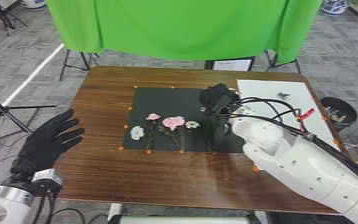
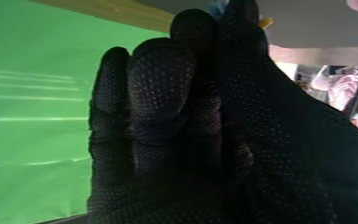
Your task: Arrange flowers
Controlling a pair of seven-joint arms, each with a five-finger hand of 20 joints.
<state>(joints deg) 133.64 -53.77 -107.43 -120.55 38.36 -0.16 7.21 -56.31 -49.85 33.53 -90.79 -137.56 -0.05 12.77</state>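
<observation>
Left of centre in the head view, pink and white flowers with thin green stems (image 1: 174, 122) lie side by side on a black rectangular mat (image 1: 162, 97) on the brown wooden bench (image 1: 175, 180). At the lower left, the black-gloved left hand (image 1: 40, 146) is wide, fingers spread. Near the centre, the black-gloved right hand (image 1: 217, 99) is at the mat's right part; whether it is wide, narrow or holding something, I cannot tell.

Head view: bright, even light over the brown surface (image 1: 189, 182); right hand (image 1: 216, 99) nearly black. Right wrist view: pale glare streaks across green cloth (image 2: 33, 130), deep shadow in the glove's folds.
</observation>
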